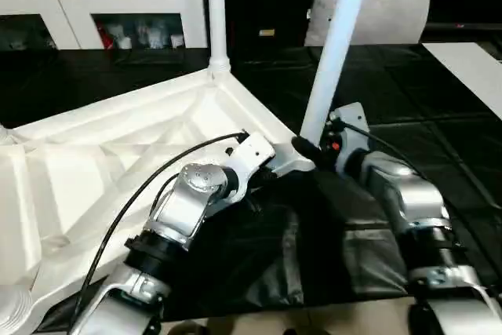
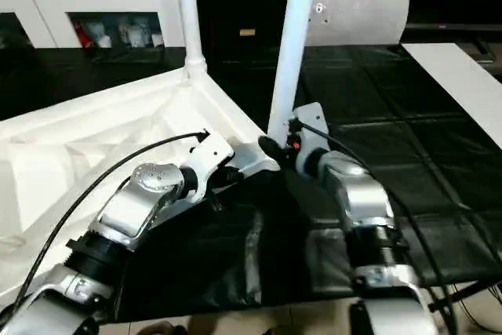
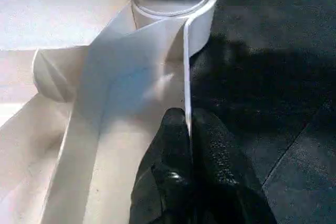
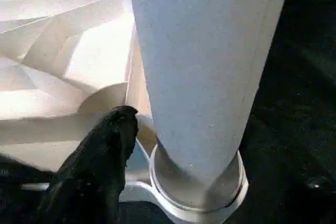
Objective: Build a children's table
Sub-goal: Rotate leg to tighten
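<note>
Left gripper [image 3: 188,129] pinches the table [image 1: 118,162] rim — right gripper's [image 4: 157,145] spread unclear.

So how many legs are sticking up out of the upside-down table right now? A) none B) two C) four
C: one leg stands in the far corner socket, a second leg rises, leaning a bit, from the corner socket by the right gripper, and two more stand at the left corners, running out of view.
</note>
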`<state>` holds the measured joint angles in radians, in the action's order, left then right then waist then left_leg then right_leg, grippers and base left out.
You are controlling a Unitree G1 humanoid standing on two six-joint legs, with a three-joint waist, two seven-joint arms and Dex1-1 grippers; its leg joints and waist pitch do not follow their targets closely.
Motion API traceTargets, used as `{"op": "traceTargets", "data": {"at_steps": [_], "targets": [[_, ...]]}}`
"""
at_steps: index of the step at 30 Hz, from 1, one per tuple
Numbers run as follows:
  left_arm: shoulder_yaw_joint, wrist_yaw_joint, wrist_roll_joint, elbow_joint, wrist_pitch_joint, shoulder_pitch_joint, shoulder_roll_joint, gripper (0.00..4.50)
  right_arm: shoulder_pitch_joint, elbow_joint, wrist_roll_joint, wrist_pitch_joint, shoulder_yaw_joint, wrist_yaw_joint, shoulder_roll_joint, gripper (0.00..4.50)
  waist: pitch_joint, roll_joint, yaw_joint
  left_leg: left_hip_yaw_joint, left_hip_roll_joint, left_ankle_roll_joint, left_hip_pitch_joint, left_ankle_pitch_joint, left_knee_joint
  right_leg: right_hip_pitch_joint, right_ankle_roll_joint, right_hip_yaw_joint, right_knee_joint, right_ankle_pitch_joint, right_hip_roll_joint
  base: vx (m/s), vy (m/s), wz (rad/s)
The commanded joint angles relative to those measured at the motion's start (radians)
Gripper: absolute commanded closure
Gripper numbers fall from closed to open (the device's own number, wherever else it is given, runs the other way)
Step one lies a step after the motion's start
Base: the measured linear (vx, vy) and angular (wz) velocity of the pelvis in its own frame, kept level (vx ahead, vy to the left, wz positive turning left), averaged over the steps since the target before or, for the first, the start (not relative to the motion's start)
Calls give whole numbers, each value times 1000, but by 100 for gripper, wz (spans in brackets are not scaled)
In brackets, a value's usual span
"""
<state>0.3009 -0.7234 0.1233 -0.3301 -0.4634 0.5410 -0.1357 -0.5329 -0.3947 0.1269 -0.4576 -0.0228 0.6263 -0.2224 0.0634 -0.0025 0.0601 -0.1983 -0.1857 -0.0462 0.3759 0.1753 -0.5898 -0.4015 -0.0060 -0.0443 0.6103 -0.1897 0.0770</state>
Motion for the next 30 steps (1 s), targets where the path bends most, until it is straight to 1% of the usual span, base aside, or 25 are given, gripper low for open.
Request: {"op": "traceTargets", "data": {"at_steps": [1, 2, 3, 4, 5, 6, 7, 8, 9, 10, 11, 12, 13, 14, 17, 18, 19, 21, 22, 23, 25, 26, 28, 29, 30], "targets": [[20, -53, -30, 37, 79, 23, 2, 450, 34, -8, 24, -9, 60, 77, -5, 89, -59, -9, 7, 26, -41, 26, -13, 230, 74, 39, -172, 40, -88, -263, 66, 0, 0, 0], [17, -81, -34, 31, 102, 14, -23, 450, 42, 1, 21, 13, 59, 117, -41, 80, -59, -8, 8, 24, -41, 32, -13, 213, 72, 39, -183, 40, -85, -232, 66, 0, 0, 0], [15, -96, -37, 27, 116, 10, -37, 450, 46, 5, 19, 26, 59, 141, -61, 70, -62, -10, 9, 23, -41, 40, -11, 191, 70, 43, -193, 40, -81, -194, 64, 0, 0, 0], [18, -116, -40, 27, 131, 4, -50, 450, 48, 7, 19, 33, 58, 157, -75, 60, -64, -9, 12, 24, -41, 44, -11, 175, 68, 44, -202, 39, -77, -166, 66, 0, 0, 0], [21, -131, -43, 27, 142, 1, -59, 450, 50, 8, 20, 38, 56, 169, -86, 60, -68, -10, 13, 22, -41, 60, -9, 142, 64, 46, -217, 38, -70, -111, 64, 0, 0, 0], [27, -164, -48, 29, 165, -7, -78, 450, 53, 10, 22, 51, 56, 198, -106, 36, -68, -9, 13, 21, -41, 74, -6, 120, 62, 46, -232, 37, -65, -68, 64, 0, 0, 0], [30, -192, -55, 32, 181, -14, -95, 450, 57, 12, 24, 60, 56, 227, -127, 36, -67, -9, 13, 20, -42, 80, -5, 119, 62, 46, -237, 37, -65, -62, 64, 0, 0, 0], [31, -215, -61, 32, 201, -18, -110, 450, 62, 15, 23, 76, 60, 264, -152, 36, -66, -10, 15, 20, -43, 87, -6, 124, 61, 47, -242, 37, -65, -69, 65, 0, 0, 0], [31, -217, -62, 32, 203, -19, -112, 450, 63, 15, 23, 78, 61, 269, -156, 26, -65, -9, 16, 19, -44, 88, -7, 127, 62, 45, -246, 37, -65, -76, 65, 0, 0, 0], [31, -234, -67, 30, 223, -20, -123, 450, 69, 19, 22, 95, 67, 305, -181, 16, -64, -8, 18, 20, -44, 87, -7, 134, 62, 44, -246, 36, -67, -88, 65, 0, 0, 0], [31, -237, -68, 30, 227, -20, -125, 450, 70, 19, 22, 97, 69, 312, -185, 16, -63, -9, 20, 19, -45, 82, -10, 151, 63, 44, -244, 36, -69, -115, 65, 0, 0, 0], [35, -262, -75, 30, 240, -21, -139, 450, 75, 21, 29, 122, 68, 351, -206, 16, -62, -8, 24, 19, -47, 76, -11, 165, 63, 43, -240, 37, -71, -138, 67, 0, 0, 0], [42, -314, -90, 32, 261, -23, -161, 450, 82, 29, 59, 153, 61, 425, -233, 16, -63, -12, 24, 18, -47, 74, -12, 165, 63, 43, -239, 38, -71, -142, 66, 0, 0, 0], [46, -340, -97, 35, 268, -24, -172, 450, 85, 37, 79, 155, 59, 465, -246, 16, -63, -10, 29, 18, -49, 73, -14, 174, 64, 42, -238, 39, -71, -152, 68, 0, 0, 0], [56, -399, -105, 33, 295, -24, -203, 450, 94, 54, 115, 165, 65, 570, -281, 16, -62, -10, 37, 18, -51, 77, -13, 175, 64, 42, -237, 38, -68, -144, 65, 0, 0, 0], [56, -400, -105, 33, 295, -24, -203, 450, 95, 54, 115, 164, 65, 571, -282, 16, -63, -9, 37, 18, -50, 78, -12, 173, 64, 43, -238, 37, -68, -142, 66, 0, 0, 0], [63, -431, -108, 25, 315, -25, -221, 450, 97, 51, 120, 181, 75, 612, -297, 16, -66, -7, 38, 18, -51, 76, -13, 167, 63, 42, -243, 37, -66, -139, 66, 0, 0, 0], [67, -456, -108, 15, 334, -24, -236, 450, 95, 40, 120, 208, 83, 635, -306, 16, -67, -10, 42, 18, -52, 73, -13, 169, 62, 42, -243, 36, -66, -147, 67, 0, 0, 0], [67, -456, -108, 15, 334, -24, -236, 450, 95, 40, 120, 208, 83, 635, -306, 16, -67, -9, 44, 18, -52, 71, -14, 168, 62, 41, -244, 36, -65, -147, 67, 0, 0, 0], [68, -462, -108, 9, 340, -22, -241, 450, 93, 34, 117, 221, 84, 638, -306, 31, -67, -9, 45, 17, -52, 68, -15, 167, 62, 40, -246, 37, -66, -148, 67, 0, 0, 0], [76, -495, -108, -7, 363, -18, -259, 450, 89, 16, 117, 254, 99, 672, -311, 31, -68, -9, 48, 17, -51, 65, -15, 170, 61, 39, -244, 36, -66, -155, 68, 0, 0, 0], [76, -495, -108, -7, 363, -18, -259, 450, 89, 16, 117, 254, 99, 672, -311, 41, -68, -10, 51, 17, -51, 64, -14, 168, 61, 41, -244, 36, -65, -152, 67, 0, 0, 0], [81, -516, -112, -6, 369, -18, -267, 450, 87, 10, 117, 266, 107, 688, -310, 67, -69, -9, 51, 17, -51, 66, -14, 165, 61, 40, -247, 36, -63, -141, 67, 0, 0, 0], [84, -526, -115, -3, 372, -19, -269, 450, 85, 4, 114, 272, 109, 689, -306, 71, -71, -15, 51, 17, -50, 67, -13, 158, 60, 43, -248, 35, -60, -135, 66, 0, 0, 0], [87, -535, -119, 3, 370, -22, -271, 450, 82, -2, 111, 276, 112, 692, -302, 76, -71, -14, 53, 17, -51, 68, -13, 155, 60, 43, -249, 36, -60, -136, 68, 0, 0, 0]]}}
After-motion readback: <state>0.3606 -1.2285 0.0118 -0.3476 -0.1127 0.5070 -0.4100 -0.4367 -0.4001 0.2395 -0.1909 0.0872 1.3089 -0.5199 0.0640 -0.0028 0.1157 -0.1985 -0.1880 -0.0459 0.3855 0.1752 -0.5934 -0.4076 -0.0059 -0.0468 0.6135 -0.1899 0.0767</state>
